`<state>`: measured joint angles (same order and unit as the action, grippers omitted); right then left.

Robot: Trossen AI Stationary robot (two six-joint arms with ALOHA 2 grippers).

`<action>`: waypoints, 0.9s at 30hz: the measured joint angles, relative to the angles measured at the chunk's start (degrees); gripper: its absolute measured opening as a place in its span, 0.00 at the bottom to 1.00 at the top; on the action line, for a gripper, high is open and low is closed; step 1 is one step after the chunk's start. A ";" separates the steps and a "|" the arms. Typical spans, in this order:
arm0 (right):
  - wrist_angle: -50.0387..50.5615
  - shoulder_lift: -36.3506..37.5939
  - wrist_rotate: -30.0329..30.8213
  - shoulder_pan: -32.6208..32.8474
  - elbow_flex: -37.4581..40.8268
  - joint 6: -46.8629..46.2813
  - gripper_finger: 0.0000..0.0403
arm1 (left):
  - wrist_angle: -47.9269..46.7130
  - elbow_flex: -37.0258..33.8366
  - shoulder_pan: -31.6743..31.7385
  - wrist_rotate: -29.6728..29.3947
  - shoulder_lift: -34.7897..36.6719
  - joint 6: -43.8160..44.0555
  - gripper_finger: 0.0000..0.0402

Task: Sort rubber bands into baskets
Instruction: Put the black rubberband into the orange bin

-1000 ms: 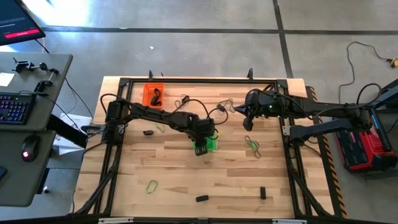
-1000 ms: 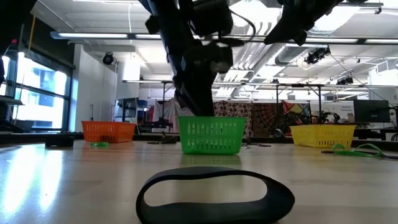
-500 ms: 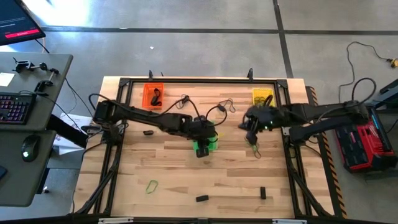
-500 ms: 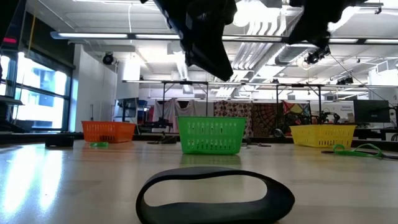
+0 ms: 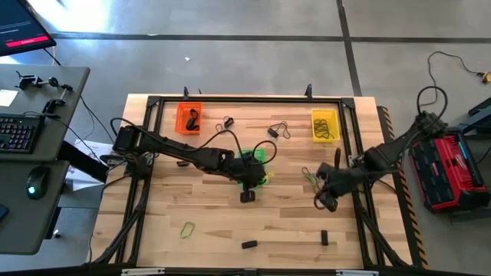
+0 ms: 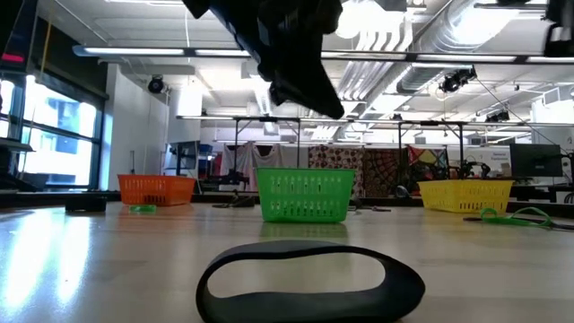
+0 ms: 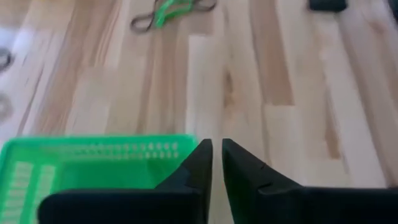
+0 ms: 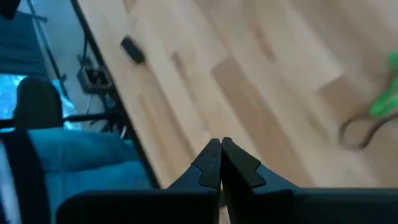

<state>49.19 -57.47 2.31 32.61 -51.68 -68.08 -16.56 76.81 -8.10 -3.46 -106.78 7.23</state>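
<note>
The green basket [image 5: 259, 159] stands mid-table, the orange basket [image 5: 189, 116] at the far left and the yellow basket [image 5: 324, 125] at the far right. My left gripper [image 5: 247, 196] hangs just on the near side of the green basket [image 7: 93, 163]; its fingers are almost together [image 7: 216, 155] and hold nothing. My right gripper [image 5: 327, 202] is shut and empty [image 8: 220, 155] above bare wood at the right. A green and black tangle of rubber bands [image 5: 311, 177] lies on the table just beyond it. A green band [image 5: 187, 228] lies near the front left.
Loose bands lie near the far edge [image 5: 227, 123] [image 5: 278, 130]. Small black pieces lie at the front [image 5: 248, 244] [image 5: 324, 238] and at the left [image 5: 182, 162]. A wide black band [image 6: 309, 283] lies close to the low camera. A black frame [image 5: 253, 99] borders the table.
My right gripper has swung from the far middle of the table toward the right and near edges, past the green and black tangle. My left gripper has drawn back from above the green basket toward the near edge. The baskets have stayed where they were.
</note>
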 joint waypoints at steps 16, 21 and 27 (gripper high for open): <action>-8.24 -15.89 -10.86 14.09 0.00 -31.54 0.00 | 4.17 -0.17 -1.85 1.84 0.44 -6.80 0.00; -12.20 -22.43 -12.47 16.32 0.00 -33.95 0.04 | 4.43 -0.17 -1.83 1.77 0.44 -5.94 0.00; -12.01 -27.71 -12.88 18.39 0.00 -36.45 0.23 | 4.44 -0.17 -2.09 1.77 0.44 -4.87 0.00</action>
<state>37.19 -85.18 -10.57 51.00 -51.68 -104.53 -12.12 76.64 -10.19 -1.69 -106.34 2.37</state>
